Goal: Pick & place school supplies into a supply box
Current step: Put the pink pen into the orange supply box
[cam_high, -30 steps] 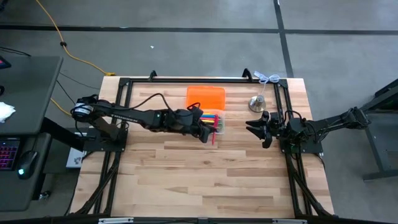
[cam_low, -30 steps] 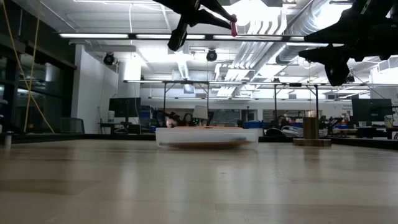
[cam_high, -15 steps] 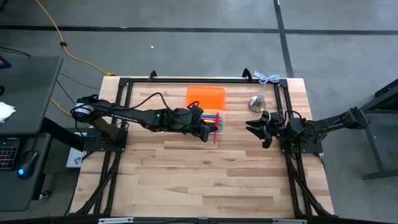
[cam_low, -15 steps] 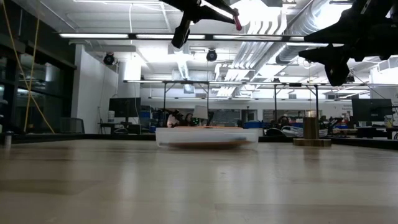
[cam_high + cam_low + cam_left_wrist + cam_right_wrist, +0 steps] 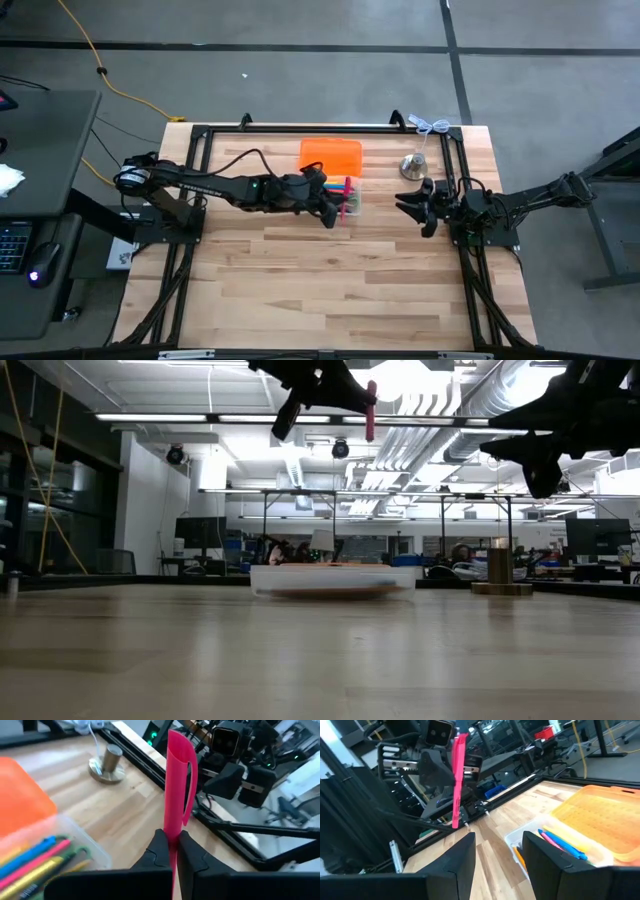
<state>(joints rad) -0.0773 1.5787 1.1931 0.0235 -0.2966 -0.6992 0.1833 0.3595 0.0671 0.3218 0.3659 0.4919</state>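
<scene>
Pink pen (image 5: pixel 178 785) stands pinched in the left tool (image 5: pixel 169 851), above the supply box (image 5: pixel 343 195).

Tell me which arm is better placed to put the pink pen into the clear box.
The left arm. Its tool is already shut on the pink pen and hangs above the supply box, which already has pens in it. The right tool is open, holds nothing and waits further off, near the bell.

A silver bell (image 5: pixel 414 165) and an orange rectangular piece (image 5: pixel 330 155) sit on a wooden table (image 5: pixel 330 290).
</scene>
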